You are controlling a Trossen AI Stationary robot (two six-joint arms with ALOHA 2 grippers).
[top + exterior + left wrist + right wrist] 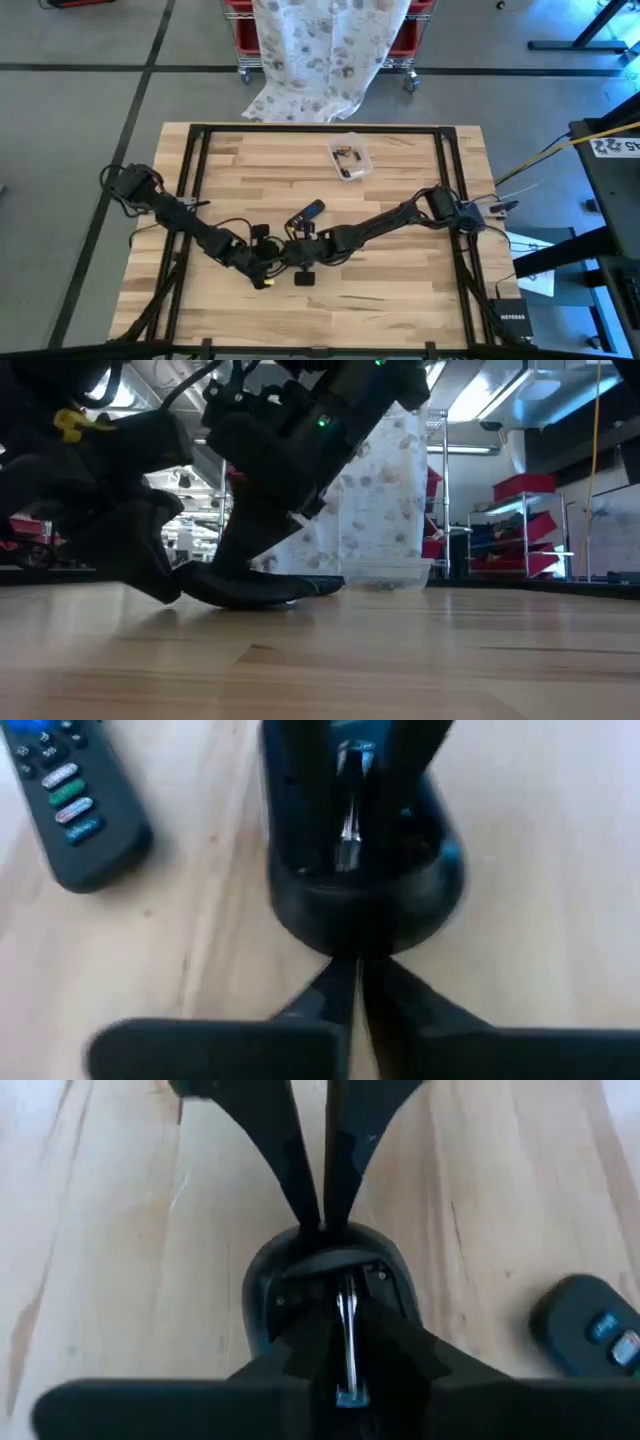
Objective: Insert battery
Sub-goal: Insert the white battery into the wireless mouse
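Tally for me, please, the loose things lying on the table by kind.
Remote controls: 1
Black battery-compartment devices between the grippers: 1
Clear plastic containers: 1
Total: 3

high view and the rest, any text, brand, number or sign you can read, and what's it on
"NETGEAR": on the small black box off the table's right front corner, high view; small, so a tentative reading.
"45": seemingly, on the white tag at the right edge, high view; partly cut off.
Remote buttons, left wrist view: coloured, markings too blurred to read.
Low view and right wrist view: no readable text.
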